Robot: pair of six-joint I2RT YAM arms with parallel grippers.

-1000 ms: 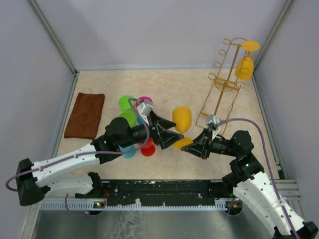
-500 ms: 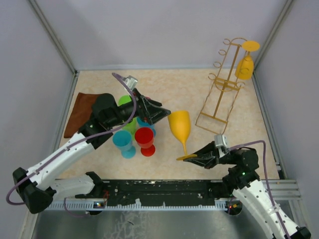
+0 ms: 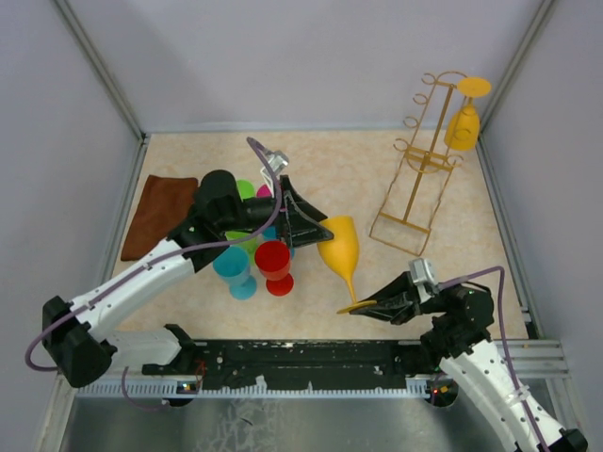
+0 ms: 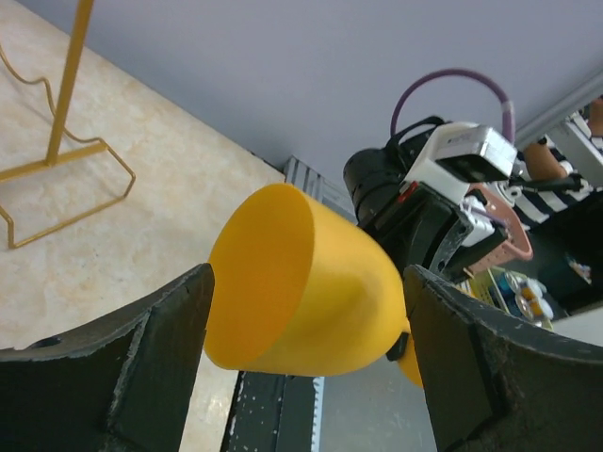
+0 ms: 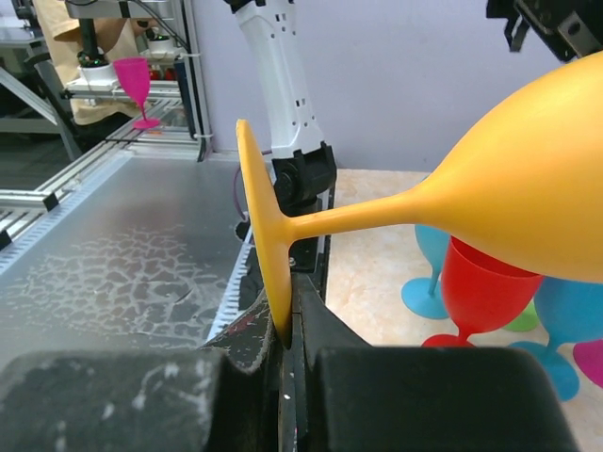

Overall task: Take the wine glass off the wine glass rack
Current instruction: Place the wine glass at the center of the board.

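A yellow wine glass [image 3: 341,243] hangs tilted over the table's front, its bowl toward the left arm. My right gripper [image 3: 369,307] is shut on the rim of its round foot [image 5: 264,245], which stands on edge between the jaws. My left gripper [image 3: 325,234] is open, one finger on each side of the bowl [image 4: 301,282], close to its walls. The golden wire wine glass rack [image 3: 415,179] stands at the back right, and a second yellow glass [image 3: 462,127] hangs upside down from its top rail. The rack's base [image 4: 57,141] also shows in the left wrist view.
A red glass [image 3: 274,264] and a blue glass [image 3: 234,271] stand just left of the held glass, with green [image 3: 245,193] and pink [image 3: 267,191] ones behind, partly under the left arm. A brown cloth [image 3: 160,217] lies at the far left. Grey walls enclose the table.
The left gripper drew back a little, then came forward again and now straddles the bowl. The right gripper pulled the glass toward the front edge, tilting it.
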